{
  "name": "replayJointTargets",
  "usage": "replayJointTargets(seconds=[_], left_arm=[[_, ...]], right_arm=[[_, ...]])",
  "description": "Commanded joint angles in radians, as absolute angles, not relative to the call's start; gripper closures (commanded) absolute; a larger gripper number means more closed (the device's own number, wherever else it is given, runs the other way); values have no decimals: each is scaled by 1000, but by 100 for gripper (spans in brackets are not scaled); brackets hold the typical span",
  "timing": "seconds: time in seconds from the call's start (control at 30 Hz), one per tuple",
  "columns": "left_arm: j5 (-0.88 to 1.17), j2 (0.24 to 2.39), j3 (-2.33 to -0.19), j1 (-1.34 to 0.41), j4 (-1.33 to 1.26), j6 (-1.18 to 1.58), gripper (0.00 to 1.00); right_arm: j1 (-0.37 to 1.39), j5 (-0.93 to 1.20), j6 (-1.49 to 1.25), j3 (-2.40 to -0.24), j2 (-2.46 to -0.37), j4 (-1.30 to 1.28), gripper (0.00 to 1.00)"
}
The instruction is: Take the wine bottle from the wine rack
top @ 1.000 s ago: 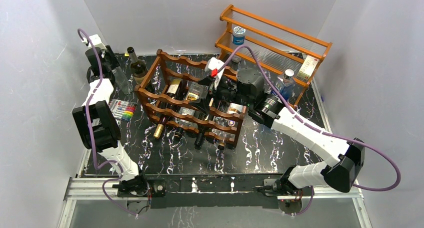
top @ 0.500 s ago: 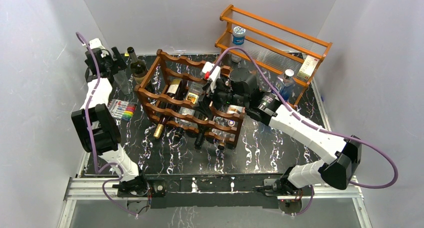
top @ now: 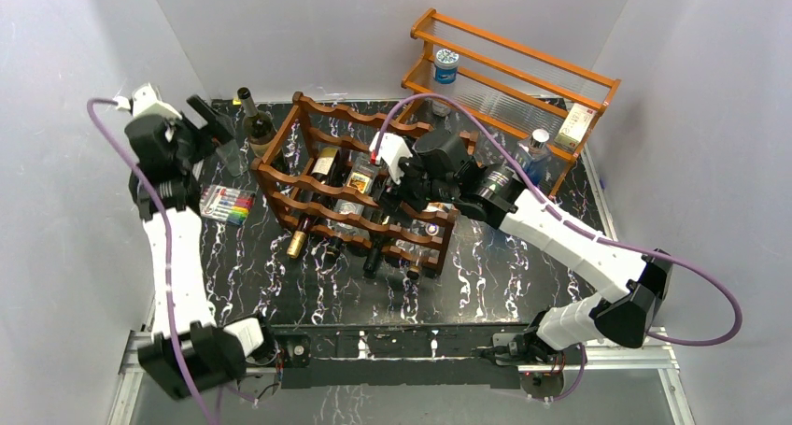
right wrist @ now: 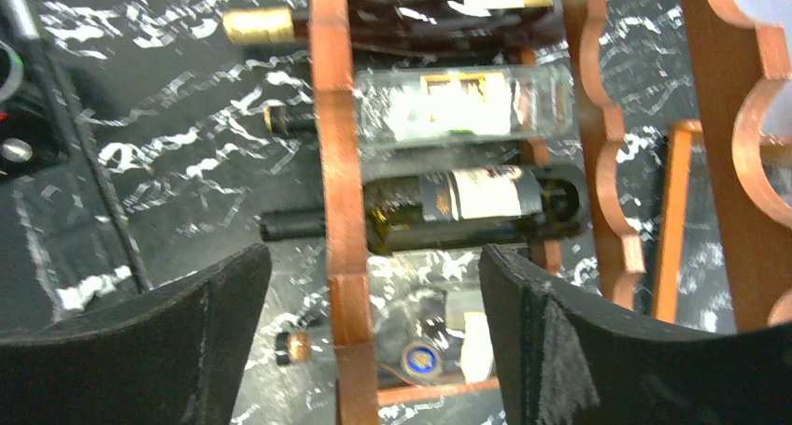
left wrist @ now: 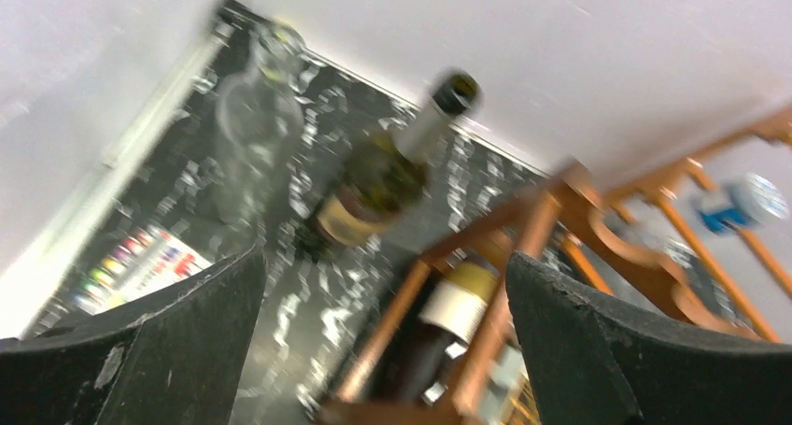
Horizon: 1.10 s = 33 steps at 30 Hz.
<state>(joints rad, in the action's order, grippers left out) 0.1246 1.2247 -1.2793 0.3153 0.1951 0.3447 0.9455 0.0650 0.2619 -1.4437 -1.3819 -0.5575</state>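
Our right pincer [right wrist: 374,280] hung with its fingers apart and nothing between them, just above the front of the wine rack [right wrist: 336,163]. Right under the gap lay a dark green wine bottle [right wrist: 467,201] on its side in a slot, neck pointing out past the upright rail. We judged this the one to lift, though several others lay in the rack. That rail crossed the bottle between the fingers, so a careless close could have caught wood instead of glass. A clear bottle [right wrist: 458,107] lay in the next slot, near enough to be nudged. Smooth glass gripped off-centre might have tipped or slipped, and a snagged pull could have dragged the whole rack across the surface [top: 308,285].

Our left pincer [left wrist: 385,266] was also spread and empty, raised at the far left. An upright bottle [left wrist: 374,182] stood free beside the rack below it, and a stray sweep could have toppled it.
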Motion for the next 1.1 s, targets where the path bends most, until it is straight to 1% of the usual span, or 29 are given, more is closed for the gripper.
replayJointTargets(seconds=[0.0,0.1,0.27,0.37,0.53,0.77,0.97,1.03,1.07], left_arm=[[363,1018,-1110,318,254,501,2],[430,921,-1058,316,300,505,2],[402,820,-1060,270,413,467,2],[427,804,-1066,238,453,463,2],[447,772,-1033,193,492,453,8],[488,746,-986,178,509,456,15],[503,735,-960,161,511,451,17],[508,727,-945,158,515,450,17],[514,724,-937,158,515,450,17]], right_arm=[[946,-34,297,-1450,-1372,-556,13],[945,-83,283,-1433,-1378,-516,15],[921,-181,258,-1427,-1426,-443,18],[882,-209,281,-1454,-1461,-407,26],[805,-149,309,-1508,-1519,-365,35],[750,-133,313,-1551,-1597,-280,36],[719,-136,321,-1624,-1683,-283,34],[719,-104,323,-1659,-1689,-314,31],[721,-87,321,-1673,-1688,-330,28]])
